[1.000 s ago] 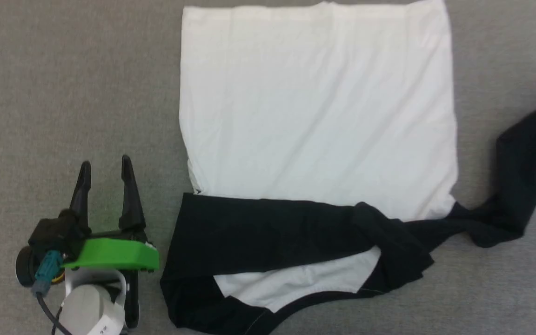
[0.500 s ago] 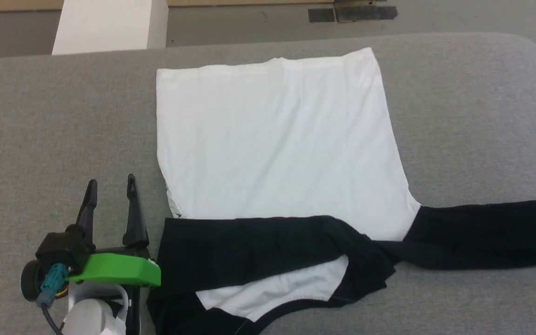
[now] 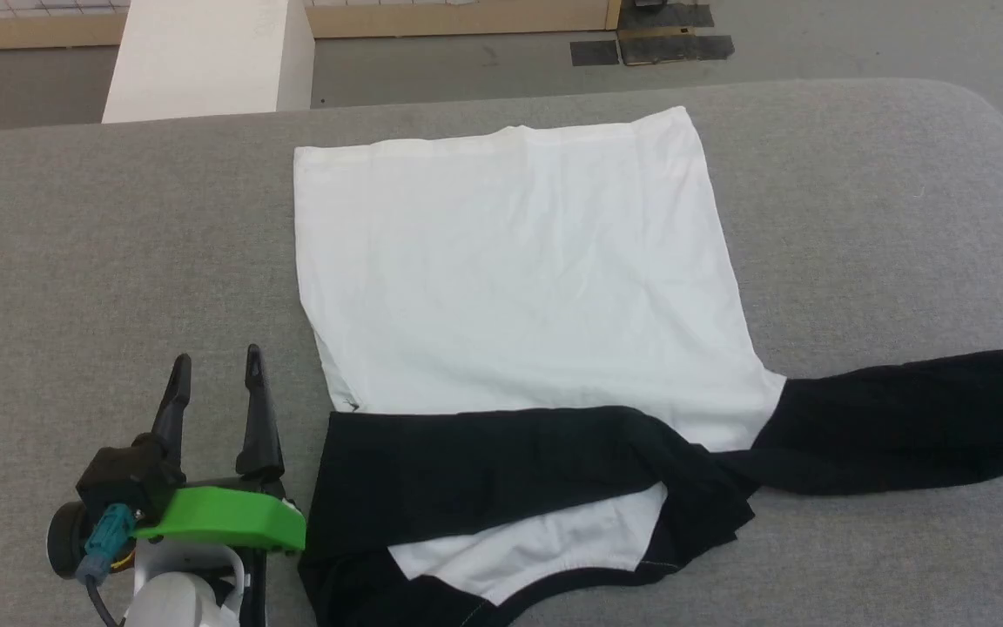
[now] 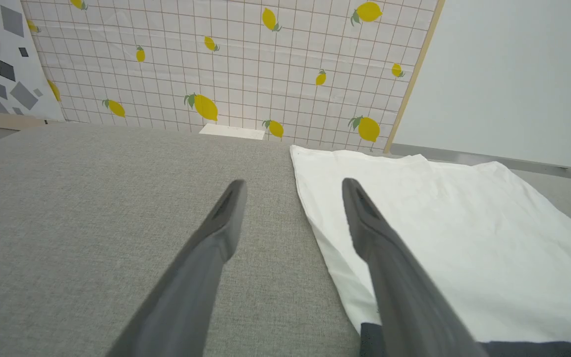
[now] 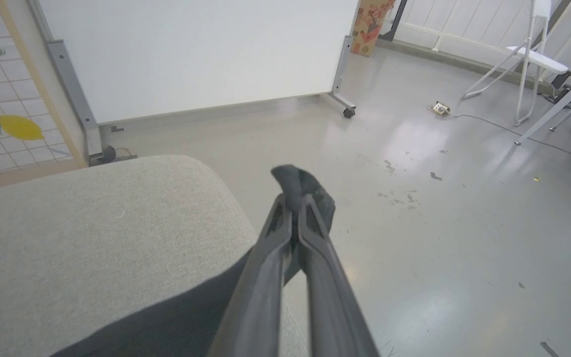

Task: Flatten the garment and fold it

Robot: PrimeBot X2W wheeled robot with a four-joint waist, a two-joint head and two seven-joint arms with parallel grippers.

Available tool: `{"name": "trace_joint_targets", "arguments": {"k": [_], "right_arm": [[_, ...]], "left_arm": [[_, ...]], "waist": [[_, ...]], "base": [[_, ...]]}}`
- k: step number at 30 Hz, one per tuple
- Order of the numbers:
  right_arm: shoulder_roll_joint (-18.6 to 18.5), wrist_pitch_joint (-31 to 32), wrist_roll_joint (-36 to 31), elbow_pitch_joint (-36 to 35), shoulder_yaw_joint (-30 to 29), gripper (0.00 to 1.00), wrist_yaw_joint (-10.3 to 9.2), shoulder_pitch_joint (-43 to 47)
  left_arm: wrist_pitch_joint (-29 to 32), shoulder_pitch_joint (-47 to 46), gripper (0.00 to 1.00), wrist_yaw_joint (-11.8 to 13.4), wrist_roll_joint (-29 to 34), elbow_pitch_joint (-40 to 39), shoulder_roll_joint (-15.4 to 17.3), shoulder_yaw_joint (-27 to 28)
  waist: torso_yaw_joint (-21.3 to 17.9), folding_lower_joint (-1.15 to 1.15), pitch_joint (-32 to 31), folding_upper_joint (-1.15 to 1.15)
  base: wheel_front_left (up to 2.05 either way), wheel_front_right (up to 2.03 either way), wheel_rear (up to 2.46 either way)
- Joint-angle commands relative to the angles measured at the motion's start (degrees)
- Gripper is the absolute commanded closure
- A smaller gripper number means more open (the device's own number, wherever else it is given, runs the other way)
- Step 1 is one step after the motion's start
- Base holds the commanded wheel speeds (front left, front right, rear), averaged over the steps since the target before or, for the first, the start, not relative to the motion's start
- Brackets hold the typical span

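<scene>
Update, right hand [image 5: 294, 201]: clamped fully shut on black cuff [image 5: 298, 179] of outstretched sleeve [image 3: 902, 418], at or just past rounded corner of counter [image 3: 75, 261], bare floor beyond fingertips.

Change vs a second ago: that sleeve was kinked and bunched, now drawn into one near-straight band running off right side of head view. Head camera has also tipped up since then, so ignore the whole-frame shift.

Means this side looks close to flat; probably wants laying down and letting go next.

Left hand [image 3: 216, 355]: fingers spread wide, holding nothing, pointing away from robot, low over bare counter just beside garment's left edge.

Garment [image 3: 519, 279]: lying on counter, white body smooth, hem at far side, collar at near side. Other sleeve [image 3: 467, 461] folded across chest, bunched lump where it meets outstretched one. Likely needs smoothing before any fold.
</scene>
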Motion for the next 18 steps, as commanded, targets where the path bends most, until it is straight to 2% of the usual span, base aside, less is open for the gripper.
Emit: {"name": "trace_joint_targets", "arguments": {"k": [1, 6, 11, 14, 18], "right_arm": [[1.13, 2.47, 1.12, -3.96, 1.61, 1.0, -0.08, 1.6], [5.08, 12.76, 3.52, -20.37, 9.47, 1.0, -0.08, 6.68], [6.28, 20.24, 5.09, -34.13, 22.98, 1.0, -0.08, 9.87], [6.18, 21.73, 5.27, -37.62, 33.23, 1.0, -0.08, 8.75], [6.54, 21.1, 5.15, -35.51, 47.38, 1.0, -0.08, 4.61]], "left_arm": [[-0.22, 0.43, 0.0, -0.19, -0.15, 0.21, 0.51, -0.17], [-0.22, 0.22, 0.0, -0.15, -0.2, 0.6, 0.5, -0.67], [-0.22, 0.0, 0.0, 0.03, -0.23, 0.77, 0.48, -0.97], [-0.22, -0.24, 0.0, 0.17, -0.09, 0.63, 0.48, -1.16], [-0.22, -0.75, 0.0, 0.2, 0.0, 0.5, 0.48, -1.54]], "waist": [[0.17, 0.0, -0.13, 0.61], [0.63, 0.0, -0.44, 0.61], [0.91, 0.0, -0.9, 0.61], [1.18, 0.0, -1.02, 0.61], [1.96, 0.0, -0.77, 0.61]], "base": [[0.0, 0.0, 0.0], [0.0, 0.0, 0.0], [0.0, 0.0, 0.0], [0.0, 0.0, 0.0], [0.0, 0.0, 0.0]]}}
